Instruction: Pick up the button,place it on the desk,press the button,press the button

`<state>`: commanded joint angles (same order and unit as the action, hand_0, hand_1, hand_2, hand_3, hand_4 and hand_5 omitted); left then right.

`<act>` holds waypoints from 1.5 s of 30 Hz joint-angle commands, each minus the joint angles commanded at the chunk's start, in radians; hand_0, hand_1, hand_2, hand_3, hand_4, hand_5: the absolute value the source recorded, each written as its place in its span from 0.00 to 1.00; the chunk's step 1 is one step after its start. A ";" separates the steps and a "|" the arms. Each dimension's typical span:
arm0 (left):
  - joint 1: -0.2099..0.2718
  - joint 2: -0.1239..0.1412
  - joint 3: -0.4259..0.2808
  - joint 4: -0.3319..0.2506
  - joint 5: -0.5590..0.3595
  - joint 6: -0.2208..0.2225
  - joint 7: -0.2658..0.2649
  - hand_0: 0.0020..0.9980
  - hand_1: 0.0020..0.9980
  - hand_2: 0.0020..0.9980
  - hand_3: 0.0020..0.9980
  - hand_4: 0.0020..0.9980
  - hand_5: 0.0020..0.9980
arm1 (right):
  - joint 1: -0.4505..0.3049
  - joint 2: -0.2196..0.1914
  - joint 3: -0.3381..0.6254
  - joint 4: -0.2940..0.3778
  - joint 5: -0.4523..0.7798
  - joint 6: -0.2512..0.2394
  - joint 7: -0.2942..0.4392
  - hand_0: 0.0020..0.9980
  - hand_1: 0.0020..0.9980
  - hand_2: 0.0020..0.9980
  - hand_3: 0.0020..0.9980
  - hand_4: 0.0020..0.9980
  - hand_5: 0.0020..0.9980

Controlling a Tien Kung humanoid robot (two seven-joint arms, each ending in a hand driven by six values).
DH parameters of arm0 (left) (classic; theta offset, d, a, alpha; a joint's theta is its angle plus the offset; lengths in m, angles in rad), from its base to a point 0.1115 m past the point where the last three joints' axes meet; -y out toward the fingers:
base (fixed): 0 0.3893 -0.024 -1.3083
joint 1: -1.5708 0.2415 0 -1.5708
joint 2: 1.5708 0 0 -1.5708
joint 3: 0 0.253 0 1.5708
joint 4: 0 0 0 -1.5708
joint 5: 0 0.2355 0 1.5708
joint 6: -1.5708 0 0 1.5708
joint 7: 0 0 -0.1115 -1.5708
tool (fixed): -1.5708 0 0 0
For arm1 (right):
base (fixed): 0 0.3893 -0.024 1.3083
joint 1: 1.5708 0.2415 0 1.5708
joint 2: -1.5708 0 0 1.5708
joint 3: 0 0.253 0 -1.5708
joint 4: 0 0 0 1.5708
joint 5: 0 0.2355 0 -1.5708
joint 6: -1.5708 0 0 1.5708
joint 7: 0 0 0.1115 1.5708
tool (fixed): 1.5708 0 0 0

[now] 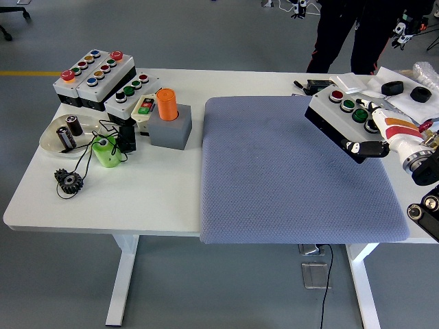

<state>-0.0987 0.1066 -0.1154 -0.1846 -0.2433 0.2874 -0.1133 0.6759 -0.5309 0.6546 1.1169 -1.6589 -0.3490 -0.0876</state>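
My right hand (374, 136) is shut on a white button box (341, 113) with a black base and red and green buttons on top. It holds the box tilted, lifted above the right part of the grey mat (288, 171). The arm comes in from the right edge. The left arm is out of view.
At the left stand several other button boxes (92, 75), an orange cylinder in a grey block (168, 120), a green roll (106, 151), a dish with batteries (65, 133) and a black gear (68, 181). Small black and white items (401, 89) lie at the back right. A person (350, 34) stands behind the table.
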 joint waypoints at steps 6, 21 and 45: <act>-0.002 -0.002 -0.002 0.000 0.001 0.001 0.002 0.68 0.74 0.74 0.55 0.41 1.00 | 0.024 -0.029 -0.061 0.013 0.020 -0.016 0.134 0.00 0.05 0.27 0.53 0.30 0.00; -0.001 -0.008 -0.007 0.000 0.005 0.001 0.005 0.68 0.74 0.74 0.55 0.41 1.00 | 0.133 -0.083 -0.344 0.022 -0.061 -0.152 0.407 0.00 0.01 0.22 0.54 0.31 0.00; 0.005 -0.011 -0.020 0.000 0.017 0.003 0.009 0.68 0.74 0.74 0.55 0.41 1.00 | 0.253 -0.009 -0.611 -0.167 0.038 -0.170 0.598 0.04 0.11 0.33 0.57 0.33 0.00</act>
<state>-0.0939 0.0959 -0.1351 -0.1851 -0.2260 0.2899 -0.1043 0.9290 -0.5398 0.0431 0.9503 -1.6213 -0.5189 0.5107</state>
